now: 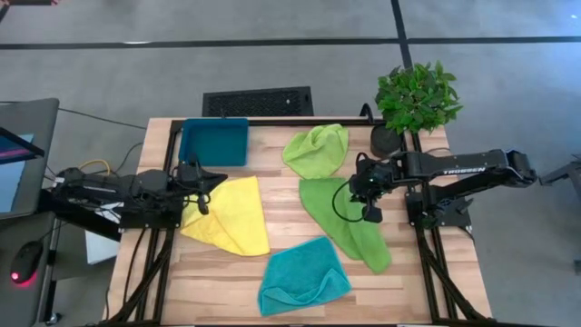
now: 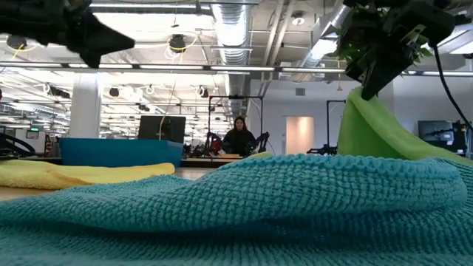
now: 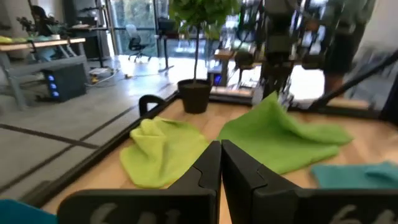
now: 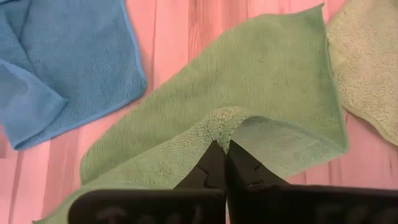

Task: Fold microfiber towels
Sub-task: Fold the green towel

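Four towels lie on the wooden table. The yellow towel (image 1: 227,213) is at the left, the teal towel (image 1: 304,277) near the front edge, and a crumpled lime green towel (image 1: 318,150) at the far side. A second green towel (image 1: 349,222) lies at the right. My right gripper (image 1: 366,193) is shut on this second green towel, above its far right part. My left gripper (image 1: 207,189) is shut and empty, raised over the yellow towel's far left corner; in its wrist view (image 3: 219,144) nothing is between the fingers. My right gripper pinches a raised fold of the green towel (image 4: 227,124) between its two fingers, close to the towel's edge. The fingers come from above, pointing down. The cloth rises to them in a peak (image 2: 362,100), and the rest of the towel (image 4: 186,124) lies on the table.
A dark-teal tray (image 1: 215,143) stands at the far left of the table. A potted plant (image 1: 413,100) stands at the far right corner, close behind my right arm. A person (image 2: 240,137) sits far off in the room beyond the table.
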